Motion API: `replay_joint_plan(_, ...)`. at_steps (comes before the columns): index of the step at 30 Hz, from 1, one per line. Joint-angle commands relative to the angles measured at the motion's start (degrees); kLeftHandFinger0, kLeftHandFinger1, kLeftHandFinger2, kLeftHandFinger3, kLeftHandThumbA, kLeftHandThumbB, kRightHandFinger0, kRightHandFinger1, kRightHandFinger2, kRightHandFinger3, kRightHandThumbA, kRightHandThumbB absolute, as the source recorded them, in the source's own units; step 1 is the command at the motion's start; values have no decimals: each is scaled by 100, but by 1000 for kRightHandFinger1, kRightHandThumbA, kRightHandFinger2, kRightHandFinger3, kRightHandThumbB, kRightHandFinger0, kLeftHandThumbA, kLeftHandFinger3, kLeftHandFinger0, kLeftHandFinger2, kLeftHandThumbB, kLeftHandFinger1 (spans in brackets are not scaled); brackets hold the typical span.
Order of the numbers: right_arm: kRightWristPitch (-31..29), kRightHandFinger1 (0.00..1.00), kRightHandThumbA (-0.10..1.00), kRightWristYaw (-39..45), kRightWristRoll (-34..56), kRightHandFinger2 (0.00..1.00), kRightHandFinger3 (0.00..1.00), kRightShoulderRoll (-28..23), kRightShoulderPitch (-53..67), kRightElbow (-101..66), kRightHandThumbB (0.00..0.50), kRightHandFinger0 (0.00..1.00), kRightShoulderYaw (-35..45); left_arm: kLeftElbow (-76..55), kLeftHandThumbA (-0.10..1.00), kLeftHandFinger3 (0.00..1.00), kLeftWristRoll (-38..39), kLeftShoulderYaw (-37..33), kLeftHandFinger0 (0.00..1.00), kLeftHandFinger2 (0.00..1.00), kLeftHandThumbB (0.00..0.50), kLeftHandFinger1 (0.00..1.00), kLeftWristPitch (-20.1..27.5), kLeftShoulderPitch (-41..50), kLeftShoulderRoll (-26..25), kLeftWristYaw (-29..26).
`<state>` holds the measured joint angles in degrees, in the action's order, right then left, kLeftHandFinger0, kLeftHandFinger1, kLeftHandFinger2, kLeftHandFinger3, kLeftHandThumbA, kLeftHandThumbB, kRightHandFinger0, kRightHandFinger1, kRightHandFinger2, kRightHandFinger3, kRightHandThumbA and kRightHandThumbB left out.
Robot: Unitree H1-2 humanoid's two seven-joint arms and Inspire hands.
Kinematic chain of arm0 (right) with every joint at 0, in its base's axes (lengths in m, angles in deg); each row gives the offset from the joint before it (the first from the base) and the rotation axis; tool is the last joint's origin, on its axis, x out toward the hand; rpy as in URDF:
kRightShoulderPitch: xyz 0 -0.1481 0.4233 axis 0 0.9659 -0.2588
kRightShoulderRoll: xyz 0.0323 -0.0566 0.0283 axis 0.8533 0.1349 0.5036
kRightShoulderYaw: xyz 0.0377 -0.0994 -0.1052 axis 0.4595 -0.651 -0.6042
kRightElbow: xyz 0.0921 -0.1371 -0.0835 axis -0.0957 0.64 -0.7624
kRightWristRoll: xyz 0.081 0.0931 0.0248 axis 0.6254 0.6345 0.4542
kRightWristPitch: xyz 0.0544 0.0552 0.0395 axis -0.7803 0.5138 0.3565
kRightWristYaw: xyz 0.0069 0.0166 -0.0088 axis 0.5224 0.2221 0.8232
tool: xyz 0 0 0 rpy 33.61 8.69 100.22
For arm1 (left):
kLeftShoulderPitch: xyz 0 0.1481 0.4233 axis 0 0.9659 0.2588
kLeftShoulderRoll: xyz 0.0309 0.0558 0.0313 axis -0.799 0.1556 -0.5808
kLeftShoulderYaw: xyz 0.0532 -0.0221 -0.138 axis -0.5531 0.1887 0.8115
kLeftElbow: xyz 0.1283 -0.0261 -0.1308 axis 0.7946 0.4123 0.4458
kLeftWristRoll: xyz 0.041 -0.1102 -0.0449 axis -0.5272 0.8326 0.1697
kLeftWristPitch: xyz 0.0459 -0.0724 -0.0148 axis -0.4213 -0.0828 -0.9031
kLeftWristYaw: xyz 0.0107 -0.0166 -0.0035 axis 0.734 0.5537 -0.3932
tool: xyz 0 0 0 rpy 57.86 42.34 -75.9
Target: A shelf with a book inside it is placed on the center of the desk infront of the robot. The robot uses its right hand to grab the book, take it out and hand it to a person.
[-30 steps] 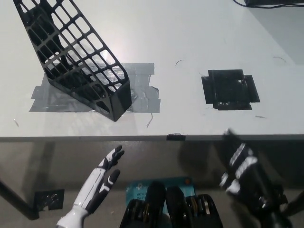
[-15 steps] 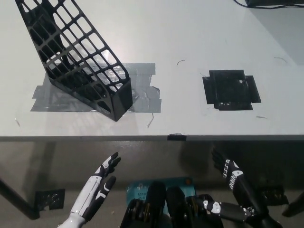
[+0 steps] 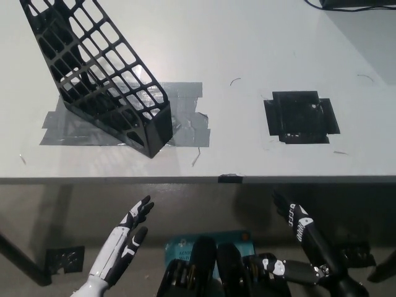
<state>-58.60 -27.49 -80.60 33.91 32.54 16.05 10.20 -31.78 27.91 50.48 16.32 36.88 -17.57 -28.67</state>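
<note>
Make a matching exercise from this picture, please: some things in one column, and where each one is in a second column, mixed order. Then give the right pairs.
Things:
1. black mesh shelf
2. black tape square
3. left hand
4. right hand

Places:
A. below the desk edge, lower right, open
B. on the desk, right of centre
C. on grey tape, upper left of the desk
D. below the desk edge, lower left, open

Pairs: 1-C, 2-B, 3-D, 4-A

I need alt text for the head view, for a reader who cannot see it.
A black mesh shelf, with no book visible in it, stands taped on a white desk. Below the desk edge, the white left hand and black right hand are open and hold nothing.
</note>
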Motion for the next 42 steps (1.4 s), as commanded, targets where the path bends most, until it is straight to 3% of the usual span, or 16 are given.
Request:
replay_joint_plan(1,-75,1000,944,126,-91,1000,1000,-55,-165,-67,402,1000,54,-165,1000,1000,51,74,1000,1000,364,1000,90,-118,20,-141)
replay_joint_plan(21,118,1000,897,288,-183,1000,1000,-52,-309,-45,369,1000,22,-136,981,1000,69,122,1000,1000,330,1000,85,-168,31,-143)
replay_joint_plan(42,239,1000,864,342,-266,1000,1000,-20,-380,-47,350,1000,33,-148,984,1000,82,128,1000,1000,328,1000,34,-215,34,-122)
